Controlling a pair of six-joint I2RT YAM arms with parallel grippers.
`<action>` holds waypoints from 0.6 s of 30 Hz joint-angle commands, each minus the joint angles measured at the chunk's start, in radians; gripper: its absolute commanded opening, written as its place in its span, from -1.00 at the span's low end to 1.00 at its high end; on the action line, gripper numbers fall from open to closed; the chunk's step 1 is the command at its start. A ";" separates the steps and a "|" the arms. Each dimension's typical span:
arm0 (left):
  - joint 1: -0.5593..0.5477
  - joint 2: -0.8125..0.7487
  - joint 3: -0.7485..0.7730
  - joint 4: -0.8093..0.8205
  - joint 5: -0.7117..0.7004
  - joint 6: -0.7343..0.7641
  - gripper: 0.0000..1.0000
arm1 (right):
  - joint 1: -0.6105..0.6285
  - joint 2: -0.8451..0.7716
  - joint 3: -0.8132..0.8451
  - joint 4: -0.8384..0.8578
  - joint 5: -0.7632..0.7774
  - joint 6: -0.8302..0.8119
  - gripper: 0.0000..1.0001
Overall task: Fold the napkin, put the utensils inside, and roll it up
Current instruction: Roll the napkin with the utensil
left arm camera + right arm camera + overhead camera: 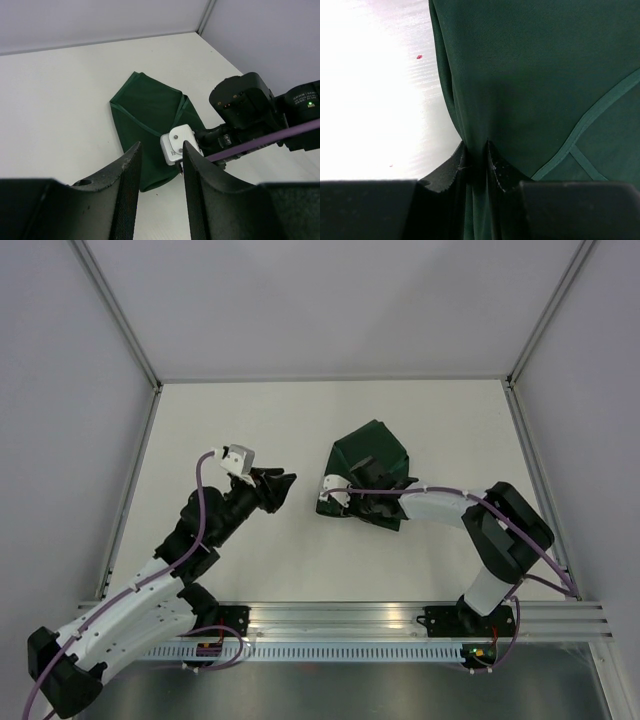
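Observation:
The dark green napkin (372,452) lies folded and bunched on the white table, right of centre. It also shows in the left wrist view (145,112) and fills the right wrist view (535,75). My right gripper (352,498) sits over the napkin's near left edge. In the right wrist view it (476,151) is shut on a pinched fold of the cloth. My left gripper (278,488) hovers to the left of the napkin, apart from it, open and empty (159,170). The fork is out of view.
The right arm's wrist (240,107) lies across the napkin's near half, with its white camera over the napkin's left side. Grey walls enclose the table on the left, the back and the right. A metal rail (400,618) runs along the near edge.

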 commanded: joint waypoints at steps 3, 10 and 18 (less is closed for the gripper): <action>-0.037 -0.028 -0.058 0.139 -0.038 0.101 -0.16 | -0.063 0.101 0.011 -0.218 -0.148 -0.011 -0.77; -0.112 -0.025 -0.145 0.244 -0.065 0.201 -0.17 | -0.155 0.154 0.118 -0.375 -0.317 -0.063 -0.80; -0.255 0.125 -0.167 0.318 -0.149 0.380 -0.23 | -0.231 0.260 0.230 -0.563 -0.457 -0.152 -0.85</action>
